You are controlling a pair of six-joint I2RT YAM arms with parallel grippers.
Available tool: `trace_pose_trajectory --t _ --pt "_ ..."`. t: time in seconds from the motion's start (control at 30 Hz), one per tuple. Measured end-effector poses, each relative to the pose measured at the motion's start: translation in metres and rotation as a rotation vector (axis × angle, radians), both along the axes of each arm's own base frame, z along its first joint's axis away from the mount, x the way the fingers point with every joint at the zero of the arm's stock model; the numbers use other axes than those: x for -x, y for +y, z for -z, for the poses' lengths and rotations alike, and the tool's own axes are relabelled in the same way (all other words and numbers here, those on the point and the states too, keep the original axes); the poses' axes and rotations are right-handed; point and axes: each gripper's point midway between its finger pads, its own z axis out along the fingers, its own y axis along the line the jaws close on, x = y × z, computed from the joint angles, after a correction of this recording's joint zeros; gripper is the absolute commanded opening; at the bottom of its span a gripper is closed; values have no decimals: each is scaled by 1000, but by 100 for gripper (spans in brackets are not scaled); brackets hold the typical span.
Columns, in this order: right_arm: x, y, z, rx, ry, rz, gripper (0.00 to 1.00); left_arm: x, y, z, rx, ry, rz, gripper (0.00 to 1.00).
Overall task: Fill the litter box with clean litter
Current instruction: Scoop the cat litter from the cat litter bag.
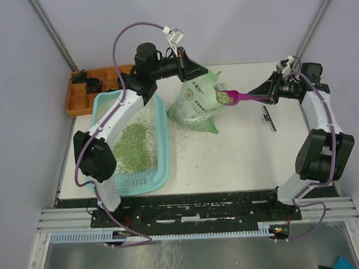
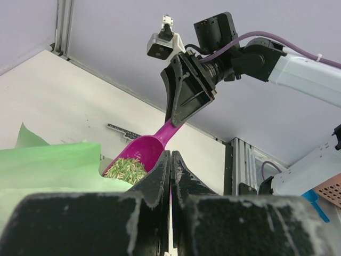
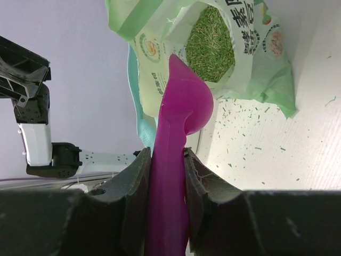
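The step in hand appears to be scooping. The right gripper's fingers pinch the handle of the magenta plastic scoop. Its bowl sits at the mouth of the light green and white printed bag with a heap of pale green granular litter in it.

The left gripper's fingers are pressed together at the bag's top edge, apparently nipping it to keep the mouth up.

The large light teal rectangular plastic litter box lies on the left of the white table, just beside the bag. A patchy layer of litter covers part of its floor, so filling looks partway done.

The next move calls for lifting the scoop level, carrying it left over the bag and tipping it above the box.

The scoop's long axis runs across the table with the bowl pointing left. The box's long axis runs near to far, with its ribbed ledge at the near end.
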Motion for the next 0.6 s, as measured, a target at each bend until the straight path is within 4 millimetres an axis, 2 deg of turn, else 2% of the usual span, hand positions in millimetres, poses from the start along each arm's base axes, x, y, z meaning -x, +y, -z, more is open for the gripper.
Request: trace_pose_trajectory --t 0.6 --pt "-2 -27 -7 -7 8 67 2 5 3 0 -4 -4 0 3"
